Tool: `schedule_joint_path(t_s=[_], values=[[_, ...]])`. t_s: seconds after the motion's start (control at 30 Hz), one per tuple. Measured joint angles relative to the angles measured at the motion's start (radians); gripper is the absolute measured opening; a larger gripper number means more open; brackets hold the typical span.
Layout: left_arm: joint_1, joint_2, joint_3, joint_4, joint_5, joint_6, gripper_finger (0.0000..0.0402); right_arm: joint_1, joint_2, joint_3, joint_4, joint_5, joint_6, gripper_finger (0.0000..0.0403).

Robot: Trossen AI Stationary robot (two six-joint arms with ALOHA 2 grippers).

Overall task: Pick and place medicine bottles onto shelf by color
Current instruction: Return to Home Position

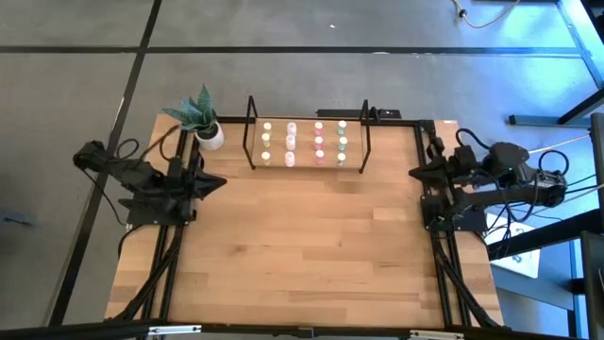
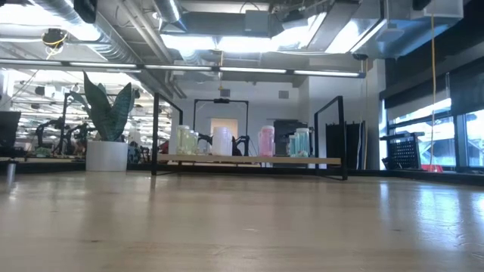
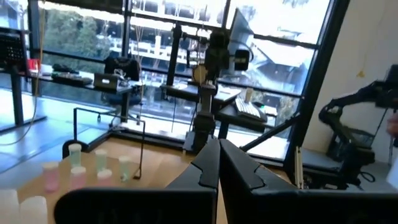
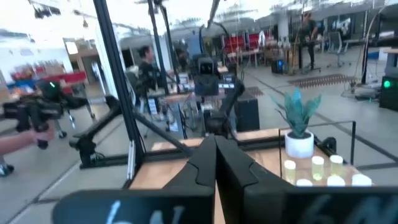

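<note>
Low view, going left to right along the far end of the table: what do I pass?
First the white plant pot → yellowish bottles → white bottles → pink bottles → greenish bottles, all four groups standing on the shelf.

Grey concrete floor (image 1: pixel 283 28), tall dark-framed windows (image 3: pixel 81 31), bright ceiling lights (image 2: pixel 219 41), exposed ducts (image 2: pixel 98 30), cluttered desk (image 3: pixel 62 76)

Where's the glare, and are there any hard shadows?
Low view: ceiling lights blaze above the shelf, backlighting the bottles. Left wrist view: bright windows. High view: even light, no hard shadows on the table beside the parked left arm and right arm.
</note>
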Motion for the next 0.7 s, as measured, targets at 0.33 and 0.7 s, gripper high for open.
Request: schedule_joint_path(t_s=[0.33, 0.7], values=[[0.034, -0.227, -0.100, -0.026, 0.024, 0.007, 0.0000, 0.000, -0.248, -0.169, 0.025, 0.009, 0.044, 0.0003], [0.038, -0.316, -0.170, -0.044, 0.010, 0.007, 0.0000, -0.001, -0.324, -0.256, 0.083, 0.012, 0.024, 0.0002]])
